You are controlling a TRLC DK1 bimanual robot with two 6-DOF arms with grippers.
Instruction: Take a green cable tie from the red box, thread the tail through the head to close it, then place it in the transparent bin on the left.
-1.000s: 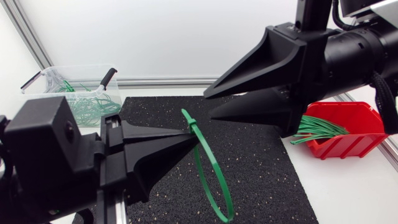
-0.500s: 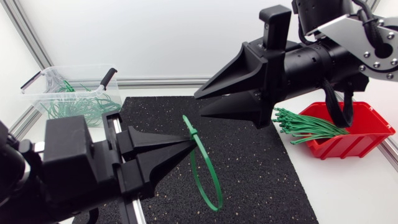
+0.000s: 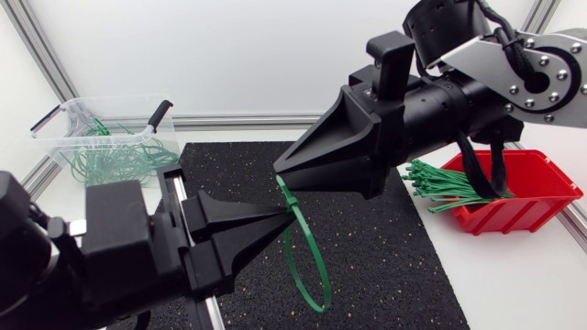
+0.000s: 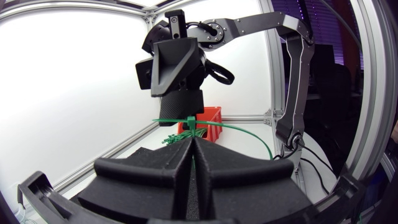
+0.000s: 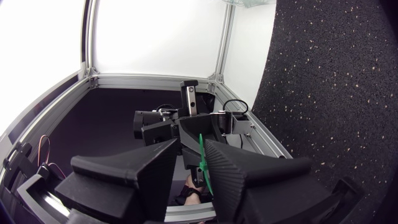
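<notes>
Clear plastic bin [image 3: 69,124]: far left, drop-off for looped ties [image 3: 119,160].
Left black wedge gripper [image 3: 280,218]: clamped on the green looped cable tie [image 3: 307,275], steadying it mid-air.
Right black wedge gripper [image 3: 282,172]: closed on its head end (probably cinching).
Red plastic box [image 3: 541,197]: right, stock ties [image 3: 449,188].

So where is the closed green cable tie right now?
Head view: the green cable tie hangs as a loop above the black mat at mid-table, clamped near its head in the left gripper, with the right gripper close above it.

Right arm [image 3: 459,87] hides part of the red box [image 3: 541,188].
</notes>
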